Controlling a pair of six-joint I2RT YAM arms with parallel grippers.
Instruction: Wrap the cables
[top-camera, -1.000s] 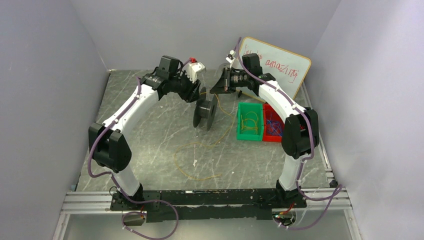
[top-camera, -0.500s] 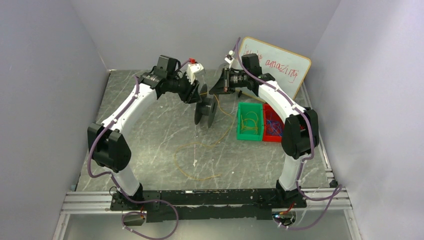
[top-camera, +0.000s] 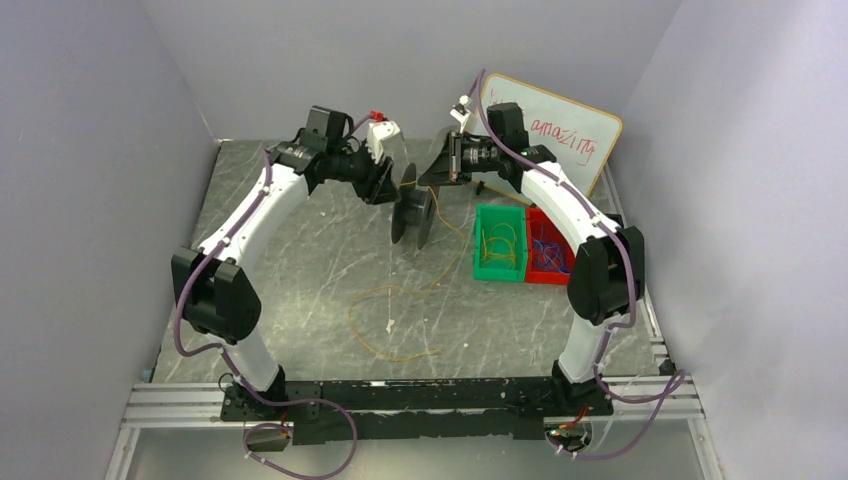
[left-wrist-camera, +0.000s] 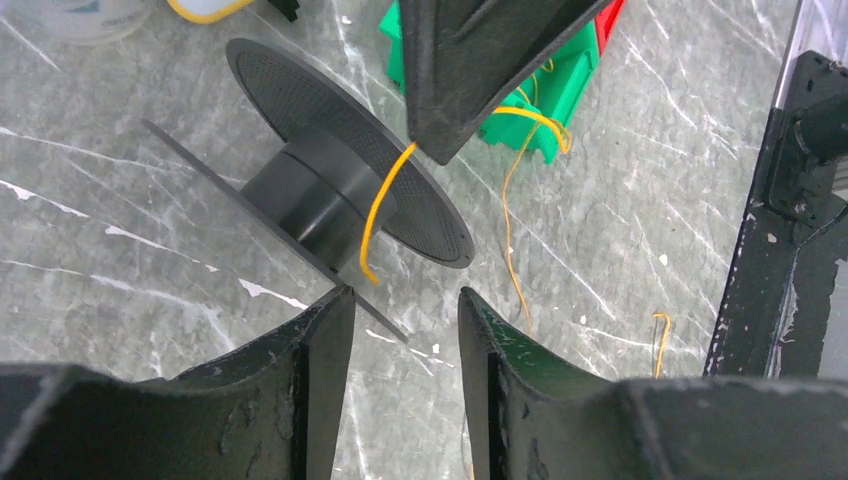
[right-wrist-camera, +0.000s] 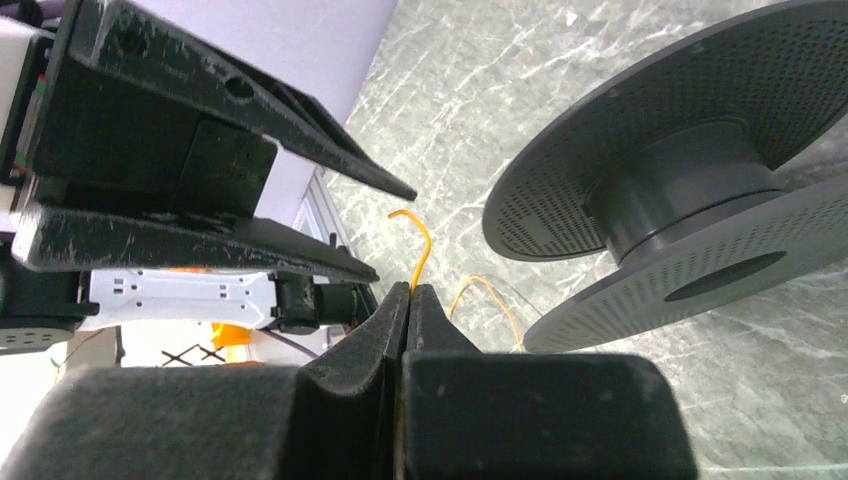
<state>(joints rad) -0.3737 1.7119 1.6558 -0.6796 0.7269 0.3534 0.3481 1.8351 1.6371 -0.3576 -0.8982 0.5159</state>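
Observation:
The black spool (top-camera: 413, 212) stands on its rims mid-table, between the two grippers. The thin yellowish cable (top-camera: 395, 320) lies in a loose loop on the table and runs up towards the spool. My right gripper (right-wrist-camera: 410, 290) is shut on the cable's end (right-wrist-camera: 422, 250), which curls out past the tips; the left wrist view shows that end (left-wrist-camera: 375, 220) hanging across the spool's hub (left-wrist-camera: 310, 190). My left gripper (left-wrist-camera: 405, 300) is open and empty, just short of the spool's near flange. In the top view the left gripper (top-camera: 390, 187) is left of the spool and the right gripper (top-camera: 437, 172) is behind it.
A green bin (top-camera: 500, 243) holding yellow wires and a red bin (top-camera: 545, 250) holding blue-purple wires sit right of the spool. A whiteboard (top-camera: 550, 130) leans at the back right. Grey walls close in both sides.
My left arm has drawn slightly back and to the left. The spool has shifted a little farther from the bases. The right gripper still holds the cable end in about the same place.

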